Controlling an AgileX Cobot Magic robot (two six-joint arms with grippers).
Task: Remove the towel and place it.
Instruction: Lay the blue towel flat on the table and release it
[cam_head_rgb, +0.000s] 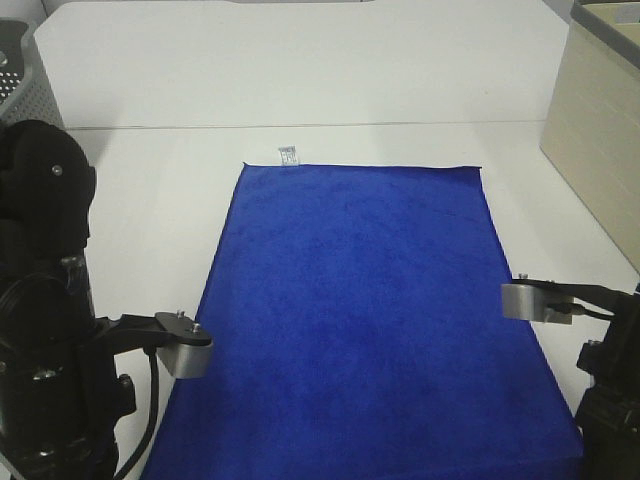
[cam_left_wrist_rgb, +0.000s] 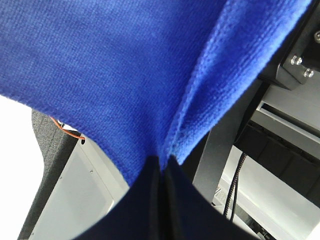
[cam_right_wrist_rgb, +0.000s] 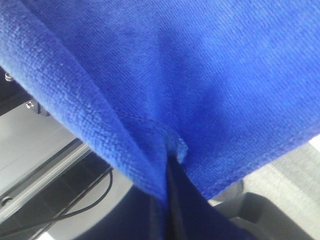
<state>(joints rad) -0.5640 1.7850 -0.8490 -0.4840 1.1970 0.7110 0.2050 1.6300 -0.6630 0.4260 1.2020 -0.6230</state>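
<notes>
The jaws of both arms are clenched on cloth. The left gripper (cam_left_wrist_rgb: 164, 161) is pinched on a fold of the towel (cam_head_rgb: 360, 300) at its near left edge, and the right gripper (cam_right_wrist_rgb: 168, 159) on a fold at its near right edge. The towel is spread on the white table (cam_head_rgb: 140, 210), with its long axis running straight away from the jaws toward the far short edge, where a small white tag (cam_head_rgb: 288, 156) is seen. Neither arm is favoured, as each is placed at its own near corner. An even, matched lowering and release by both is judged to be needed.
</notes>
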